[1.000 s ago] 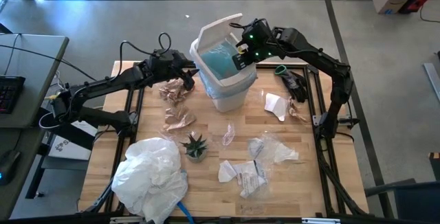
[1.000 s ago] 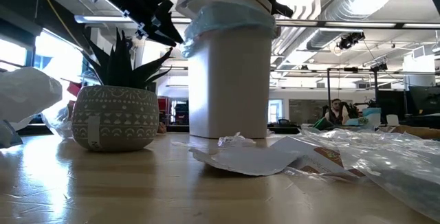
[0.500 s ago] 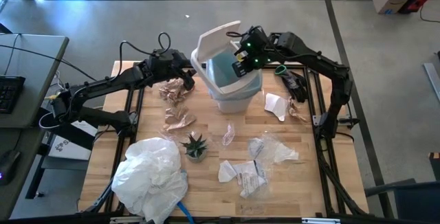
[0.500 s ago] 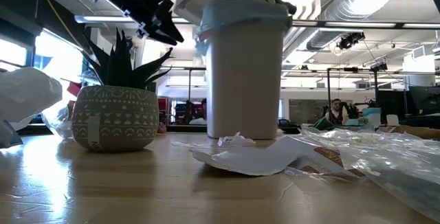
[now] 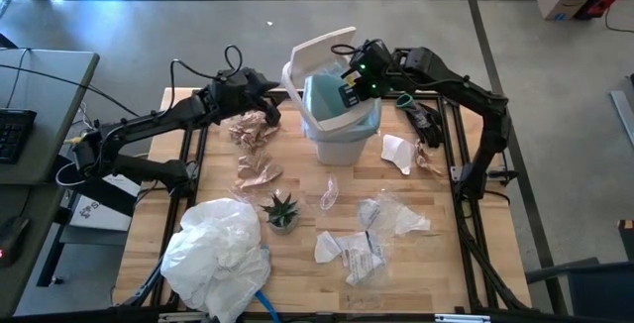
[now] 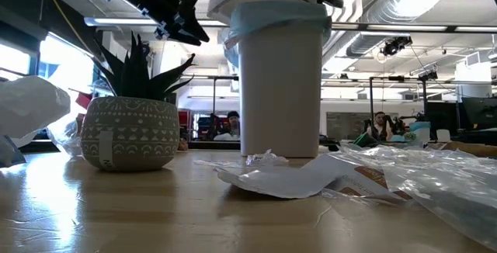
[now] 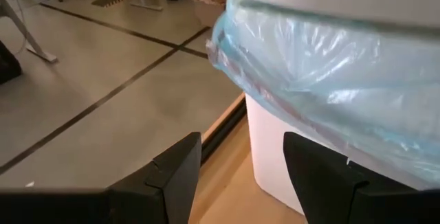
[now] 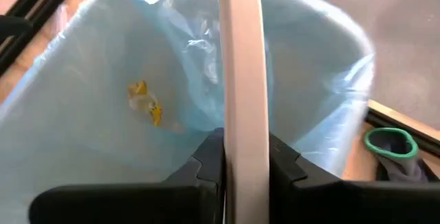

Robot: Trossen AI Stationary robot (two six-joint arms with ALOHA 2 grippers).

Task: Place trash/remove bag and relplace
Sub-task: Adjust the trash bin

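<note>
Right jaws (image 8: 240, 159) clamp bin lid (image 8: 240, 66) — bag (image 5: 332, 100) mouth upward.

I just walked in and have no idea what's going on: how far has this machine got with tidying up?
Early days. Done: the white bin is lined with the blue bag and holds one small scrap. In hand: the right tool pinches the bin's lid, and the left tool waits open beside the bin. Left: brown paper and plastic wrappers litter the table.

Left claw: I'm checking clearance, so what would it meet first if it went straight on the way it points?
Most likely the white bin with its blue bag folded over the rim. The open left claw points at it, though depth is uncertain.
</note>
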